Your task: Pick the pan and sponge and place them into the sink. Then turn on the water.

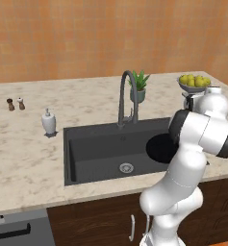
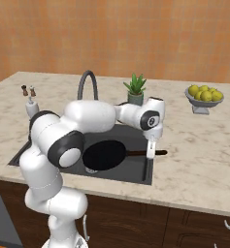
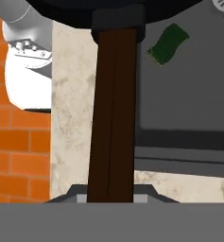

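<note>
Left base view: the large rectangular dark grey sink point(image 1: 96, 151) is set in the speckled beige stone counter point(image 1: 24, 158). The round flat black frying pan point(image 1: 159, 148) sits over the sink's right part; the white arm covers its right half and its handle, so how it is held cannot be made out from here. The tall grey gooseneck faucet point(image 1: 125, 98) stands at the sink's back rim, the white soap dispenser bottle point(image 1: 48, 121) just left of the sink, two small brown shakers point(image 1: 15, 104) further left. A green potted plant point(image 1: 140, 87) is behind the faucet and a grey bowl of yellow fruit point(image 1: 195, 83) to the right of the plant.

Right base view: the two-finger gripper point(image 2: 151, 151) points down at the sink's right edge, clamped on the pan's long dark brown handle, which runs out over the rim onto the counter. The pan's front edge hides the sink floor below it.

Hand view: the handle runs straight up between the dark fingertips point(image 3: 71, 194), gripped near its free end; the pan body is cut off at the top edge. The small green sponge point(image 3: 168, 43) lies on the sink floor, its yellow layer not discernible.
</note>
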